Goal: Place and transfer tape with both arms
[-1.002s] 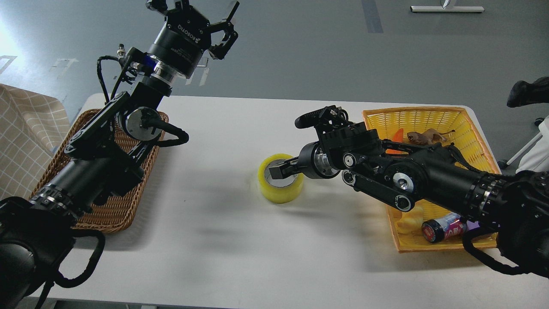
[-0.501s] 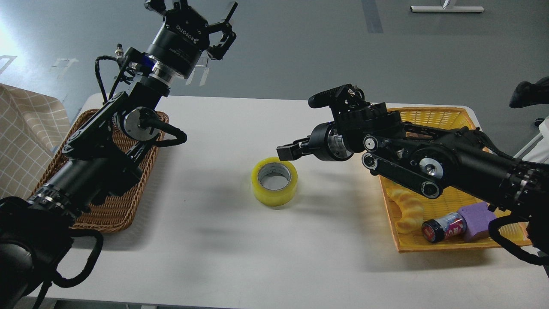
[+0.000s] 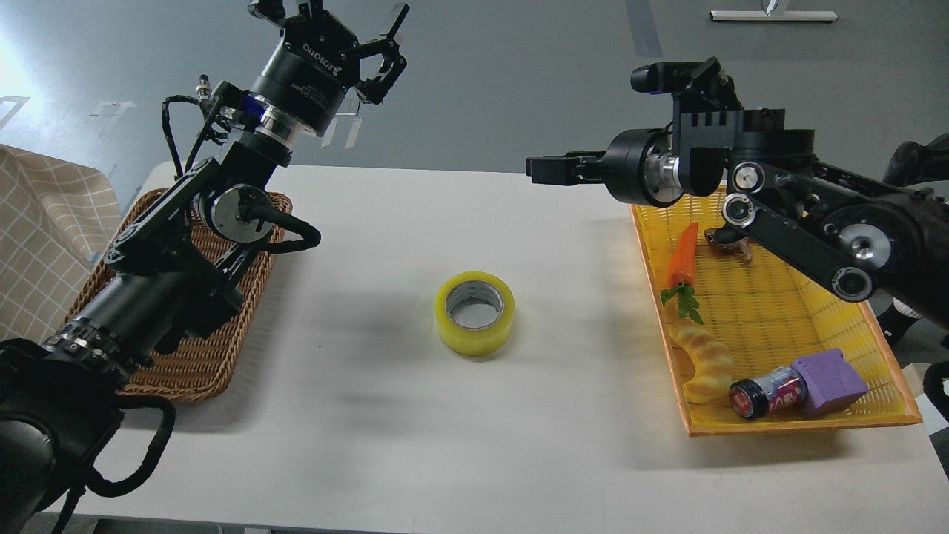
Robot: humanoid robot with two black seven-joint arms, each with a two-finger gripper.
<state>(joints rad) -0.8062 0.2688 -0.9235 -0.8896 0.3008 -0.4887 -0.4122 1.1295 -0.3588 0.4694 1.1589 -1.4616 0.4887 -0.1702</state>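
Note:
The tape (image 3: 474,313), a thick yellow roll with a grey-white core, lies flat on the white table (image 3: 371,415) near its middle, with nothing touching it. My right gripper (image 3: 545,167) hangs in the air above and to the right of the tape, pointing left; its fingers stand wide open and hold nothing. My left gripper (image 3: 354,38) is raised high at the back left, far from the tape, with its fingers spread open and empty.
A brown wicker basket (image 3: 193,363) sits at the table's left under my left arm. A yellow basket (image 3: 801,426) on the right holds a carrot (image 3: 682,256), a bread-like toy (image 3: 704,363), a can (image 3: 767,393), a purple block (image 3: 827,382) and a brown toy animal (image 3: 730,241). Checked cloth (image 3: 37,237) lies far left.
My right gripper let go of the tape, then rose and drew back to the right, uncovering the yellow basket. The tape shifted slightly left and now rests alone. The left arm barely moved.

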